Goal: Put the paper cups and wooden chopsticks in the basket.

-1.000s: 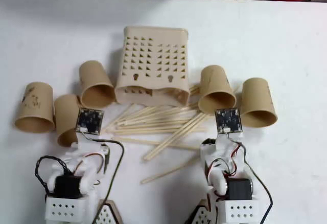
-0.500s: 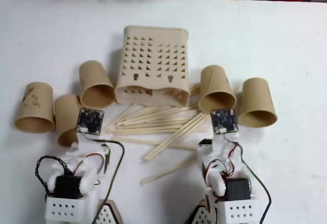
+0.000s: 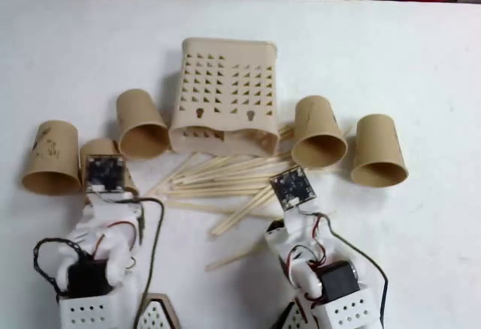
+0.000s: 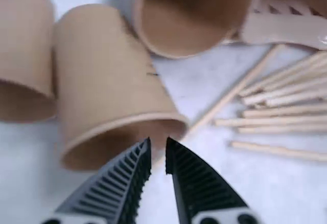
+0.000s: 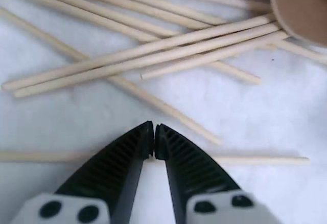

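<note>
A white table (image 3: 421, 58) carries the scene, with a cream perforated basket (image 3: 225, 92) at its middle, set back from the two arms. It holds no cup or chopstick that can be seen.

Five paper cups lie on their sides, mouths toward the arms. Three are on the left: the outer left cup (image 3: 51, 156), the middle left cup (image 3: 99, 147) close beside it, and the inner left cup (image 3: 140, 122) just beside the basket's corner. Two are on the right: the inner right cup (image 3: 318, 130) near the basket's other corner, and the outer right cup (image 3: 379, 149) a little apart from it.

The left gripper (image 4: 157, 150) sits at the rim of the middle left cup, its fingers all but closed (a thin slit parts them) and holding nothing. The right gripper (image 5: 154, 134) is low over the table, fingertips pressed together and empty. A single chopstick (image 5: 255, 160) runs across beneath its tips.

The wooden chopsticks (image 3: 225, 175) lie in a loose heap in front of the basket, between the two groups of cups. One stray stick (image 3: 237, 254) lies nearer the arms, apart from the heap.
</note>
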{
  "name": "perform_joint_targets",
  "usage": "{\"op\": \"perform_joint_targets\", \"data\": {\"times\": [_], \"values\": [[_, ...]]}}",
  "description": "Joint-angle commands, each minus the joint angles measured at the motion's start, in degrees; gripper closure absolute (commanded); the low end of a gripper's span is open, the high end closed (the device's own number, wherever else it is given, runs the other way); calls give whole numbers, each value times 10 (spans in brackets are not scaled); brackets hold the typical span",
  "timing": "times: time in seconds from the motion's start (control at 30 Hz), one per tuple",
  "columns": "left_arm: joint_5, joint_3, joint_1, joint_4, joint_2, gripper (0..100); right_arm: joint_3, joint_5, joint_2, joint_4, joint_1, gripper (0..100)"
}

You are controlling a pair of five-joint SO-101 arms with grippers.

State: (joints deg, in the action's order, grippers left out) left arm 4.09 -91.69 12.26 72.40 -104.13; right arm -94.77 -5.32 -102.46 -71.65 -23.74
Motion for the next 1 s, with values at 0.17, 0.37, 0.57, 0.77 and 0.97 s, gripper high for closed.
{"op": "perform_joint_targets", "data": {"times": [0.17,0.37,0.57,0.77,0.97], "values": [[-3,30,65,-18,-5,928,52,0,-7,62,15,978],[-3,29,65,-18,-5,928,96,-31,-7,129,99,975],[-2,23,65,-25,-5,925,135,-194,0,287,158,974],[37,4,63,-47,-5,925,258,-194,147,249,113,863],[47,4,62,-47,-5,925,384,-198,400,248,68,832]]}}
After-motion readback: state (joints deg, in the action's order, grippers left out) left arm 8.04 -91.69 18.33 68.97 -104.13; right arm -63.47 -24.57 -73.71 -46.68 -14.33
